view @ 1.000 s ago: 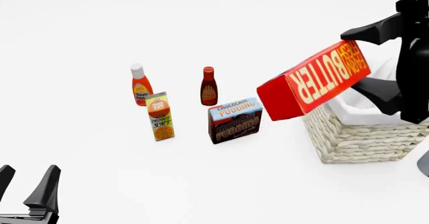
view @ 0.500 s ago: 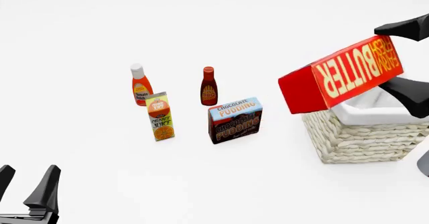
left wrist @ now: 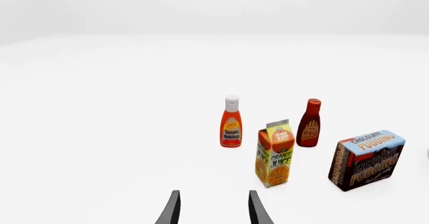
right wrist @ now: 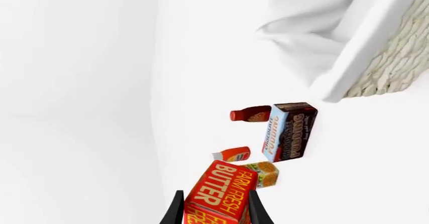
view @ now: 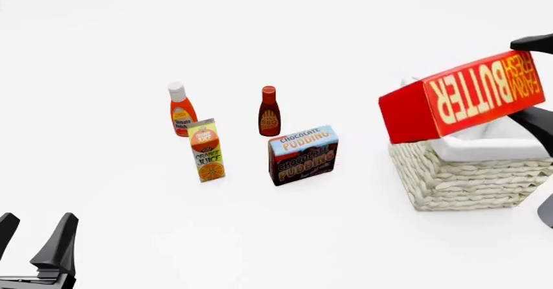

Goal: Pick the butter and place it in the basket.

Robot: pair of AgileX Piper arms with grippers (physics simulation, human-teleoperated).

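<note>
White bench. Butter [view: 467, 98] held aloft, long axis tilted, near end overhanging the basket [view: 458, 179] rim; right gripper [right wrist: 214, 209] jaws clamped on its far end. Left gripper [left wrist: 213, 209] jaws apart, well away.

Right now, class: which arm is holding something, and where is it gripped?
The right gripper holds the long red butter box near one end; left gripper is empty.
</note>
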